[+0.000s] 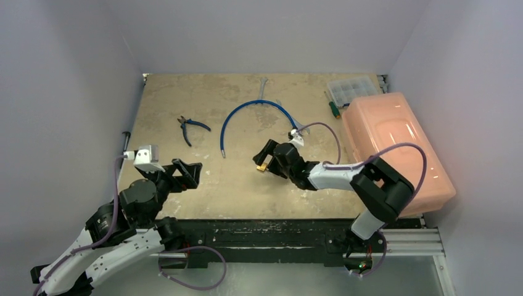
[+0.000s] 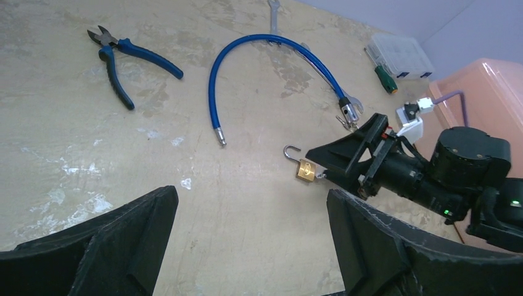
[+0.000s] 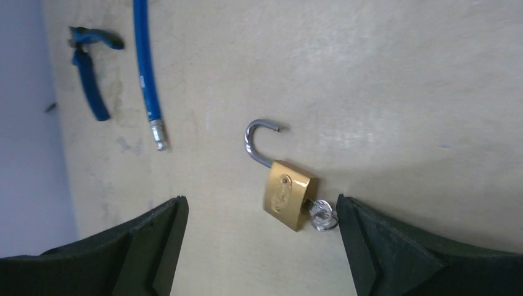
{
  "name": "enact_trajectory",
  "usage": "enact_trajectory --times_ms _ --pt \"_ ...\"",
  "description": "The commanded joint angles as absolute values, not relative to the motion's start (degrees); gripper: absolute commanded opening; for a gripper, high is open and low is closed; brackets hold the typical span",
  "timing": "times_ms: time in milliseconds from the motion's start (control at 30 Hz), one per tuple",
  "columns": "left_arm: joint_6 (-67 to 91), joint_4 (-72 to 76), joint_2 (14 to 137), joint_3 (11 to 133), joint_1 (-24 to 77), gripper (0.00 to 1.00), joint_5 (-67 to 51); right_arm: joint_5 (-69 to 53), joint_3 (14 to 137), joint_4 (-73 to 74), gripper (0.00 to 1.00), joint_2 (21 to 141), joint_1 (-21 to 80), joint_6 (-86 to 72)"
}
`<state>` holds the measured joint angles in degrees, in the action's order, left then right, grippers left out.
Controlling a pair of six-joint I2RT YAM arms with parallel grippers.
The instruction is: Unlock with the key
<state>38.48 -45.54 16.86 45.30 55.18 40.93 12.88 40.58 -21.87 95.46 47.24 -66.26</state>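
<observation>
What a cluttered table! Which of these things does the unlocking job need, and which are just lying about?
For the job:
brass padlock, already sprung open
small key, stuck in the padlock

Lying about:
blue-handled pliers
blue cable lock
wrench
green screwdriver
clear parts box
pink tub

Padlock: brass-yellow body, silver shackle.
Key: silvery, as far as I can make out.
Cable lock: bright blue, silver end fitting.
Pliers: blue handles, dark jaws.
Table: beige, mottled with pale scuffs.
Bin, far right: translucent orange-pink.
Screwdriver: green handle.
Left gripper and right gripper: I see black fingers on both.
</observation>
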Motion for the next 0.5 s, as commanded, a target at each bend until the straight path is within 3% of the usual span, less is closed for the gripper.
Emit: enact_trajectory --times_ms 0,200,467 --pt "38.08 -45.18 18.31 47.19 54.94 0.99 40.95 24.83 43.74 -0.97 0.99 86.42 50.32 -56.03" --pt "37.89 -45.06 19.23 47.03 54.51 0.99 41.28 32.42 45.29 17.08 0.99 65.61 51.85 -46.58" --pt "36.8 -44.04 19.6 46.74 53.66 0.99 40.67 36.25 39.05 21.27 0.99 31.71 52.38 -37.03"
